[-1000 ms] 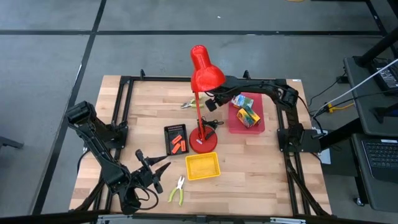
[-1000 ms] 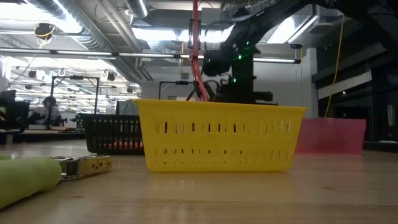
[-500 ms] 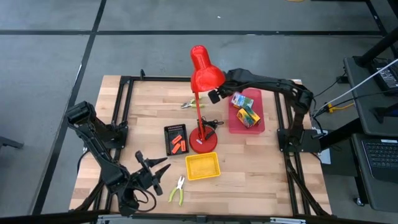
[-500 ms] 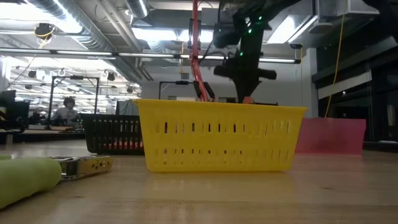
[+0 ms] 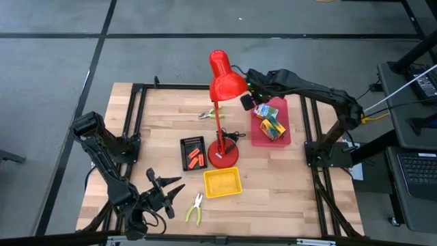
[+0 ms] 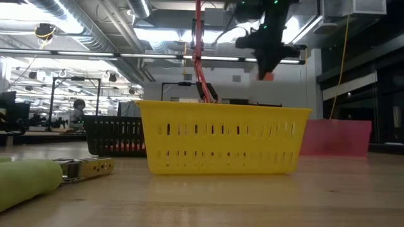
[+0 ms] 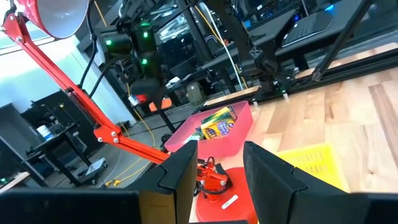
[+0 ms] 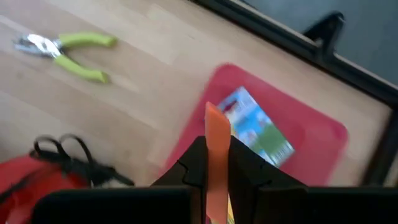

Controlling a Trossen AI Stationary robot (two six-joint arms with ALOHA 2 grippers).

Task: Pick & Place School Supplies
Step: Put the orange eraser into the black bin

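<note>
My right gripper (image 5: 244,102) is shut on a tiny orange piece (image 8: 217,134). It hangs in the air beside the red lamp's head, over the left edge of the pink tray (image 5: 283,137). Crayon boxes (image 5: 271,123) lie in that tray. Several orange pieces (image 5: 196,156) lie in the black tray (image 5: 184,145). One pair of pliers (image 5: 210,114) lies behind the lamp pole, another (image 5: 196,208) near the front edge. My left gripper (image 5: 166,193) is open and empty at the front left, beside those pliers. My right gripper pinches the orange piece between its two fingers (image 8: 193,165), which point down. The piece's free end (image 6: 267,76) sticks out below the fingertips. It is lifted well clear of the table and trays.
The tall red desk lamp (image 5: 220,82) stands mid-table on its round base (image 5: 223,157), its head close to my right arm. A yellow tray (image 5: 222,182) sits in front of the base. Black frame rails run along the table's edges.
My right gripper has risen and gone from beside the lamp pole toward the table's right edge, carrying the orange piece, and now hangs by the pink tray's left edge.
</note>
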